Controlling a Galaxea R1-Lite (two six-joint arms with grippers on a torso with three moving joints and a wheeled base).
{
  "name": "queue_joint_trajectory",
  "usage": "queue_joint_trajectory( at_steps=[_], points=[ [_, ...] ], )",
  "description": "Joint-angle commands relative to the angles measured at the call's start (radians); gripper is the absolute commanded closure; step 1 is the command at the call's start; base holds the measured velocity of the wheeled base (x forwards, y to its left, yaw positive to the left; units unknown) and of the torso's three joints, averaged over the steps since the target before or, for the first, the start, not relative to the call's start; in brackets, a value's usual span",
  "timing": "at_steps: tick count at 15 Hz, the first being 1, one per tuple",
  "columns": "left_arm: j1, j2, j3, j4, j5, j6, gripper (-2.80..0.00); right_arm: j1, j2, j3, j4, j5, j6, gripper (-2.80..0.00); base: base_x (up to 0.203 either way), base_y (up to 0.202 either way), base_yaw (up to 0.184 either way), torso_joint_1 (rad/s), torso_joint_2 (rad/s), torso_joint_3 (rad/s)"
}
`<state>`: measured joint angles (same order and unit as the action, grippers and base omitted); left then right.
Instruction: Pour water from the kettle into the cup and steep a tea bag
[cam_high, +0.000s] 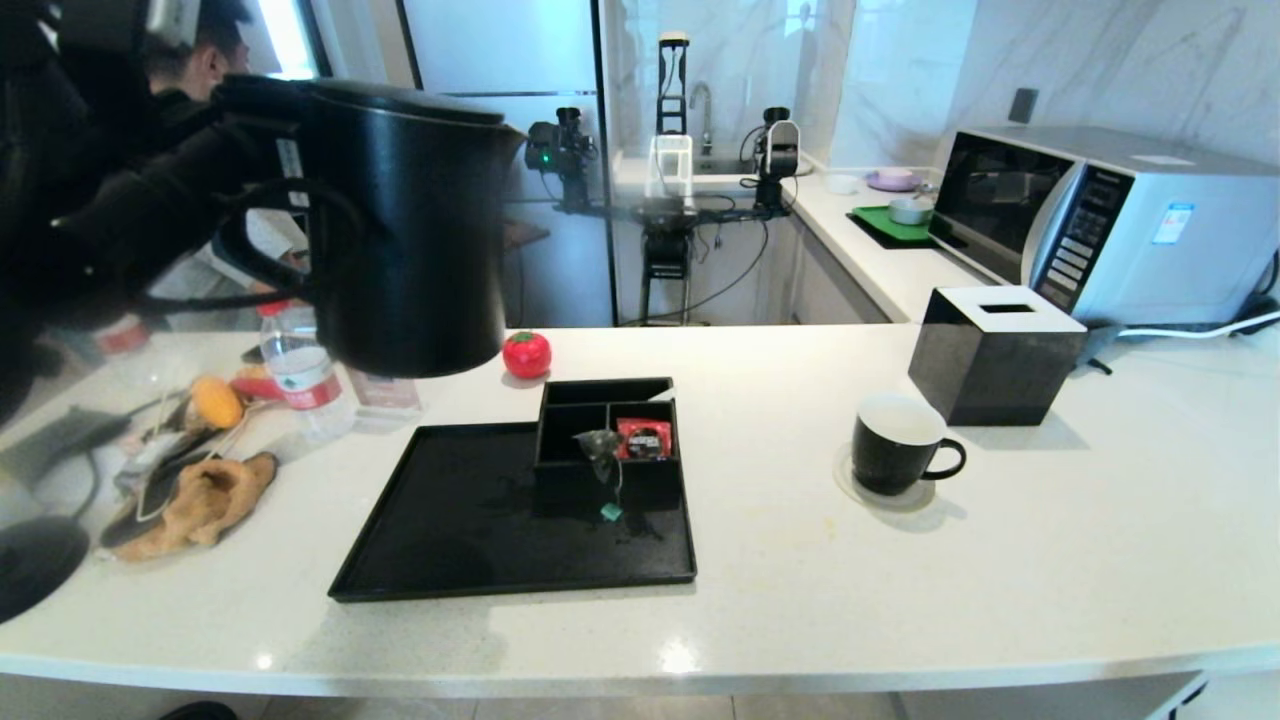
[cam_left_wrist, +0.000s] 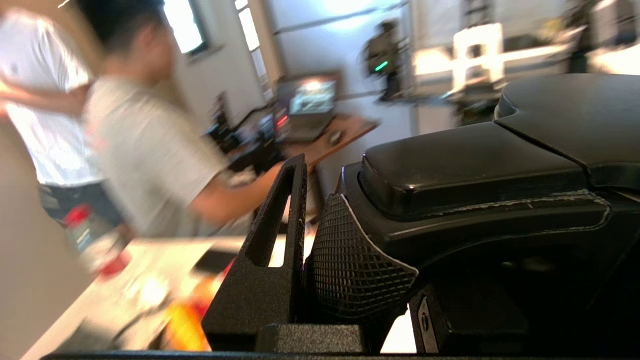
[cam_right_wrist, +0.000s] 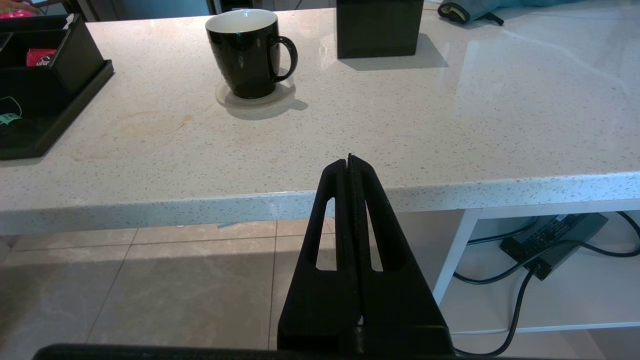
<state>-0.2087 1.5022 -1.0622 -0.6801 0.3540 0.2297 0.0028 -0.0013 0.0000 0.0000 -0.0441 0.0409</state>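
Clamped by the left gripper (cam_left_wrist: 320, 270) at its loop handle: kettle (cam_high: 410, 230), aloft, far from cup (cam_high: 893, 443). Probably rigid, heavy, sloshing; best held there. Right gripper (cam_right_wrist: 350, 162) pressed together, idle, below counter edge.

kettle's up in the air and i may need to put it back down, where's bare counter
Bare white counter runs in front of and right of the black mug, and between the mug and the flat black tray. The tray's own front half is bare too. Crowded: the left end, around the clear plastic bottle, under the tall matte black kettle held by the left gripper.
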Motion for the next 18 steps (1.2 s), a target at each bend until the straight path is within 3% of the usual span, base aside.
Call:
queue_joint_trajectory(
  at_steps=[1,4,10,15,18],
  points=[
    [0.043,-0.043,0.120,-0.059,-0.007,-0.004,0.00,0.000,0.001,0.000,0.000,0.000,0.001,0.00,0.000,0.000,0.000,0.000,0.00,0.000],
    [0.104,-0.051,0.316,-0.222,-0.042,-0.021,0.00,0.000,0.001,0.000,0.000,0.000,0.001,0.00,0.000,0.000,0.000,0.000,0.00,0.000],
    [0.116,0.016,0.661,-0.541,-0.057,-0.064,0.00,0.000,0.001,0.000,0.000,0.000,0.001,0.00,0.000,0.000,0.000,0.000,0.00,0.000],
    [0.116,0.230,0.730,-0.818,-0.057,-0.066,0.00,0.000,0.001,0.000,0.000,0.000,0.001,0.00,0.000,0.000,0.000,0.000,0.00,0.000],
    [0.116,0.335,0.720,-0.887,-0.058,-0.090,0.00,0.000,0.001,0.000,0.000,0.000,0.001,0.00,0.000,0.000,0.000,0.000,0.00,0.000]
  ],
)
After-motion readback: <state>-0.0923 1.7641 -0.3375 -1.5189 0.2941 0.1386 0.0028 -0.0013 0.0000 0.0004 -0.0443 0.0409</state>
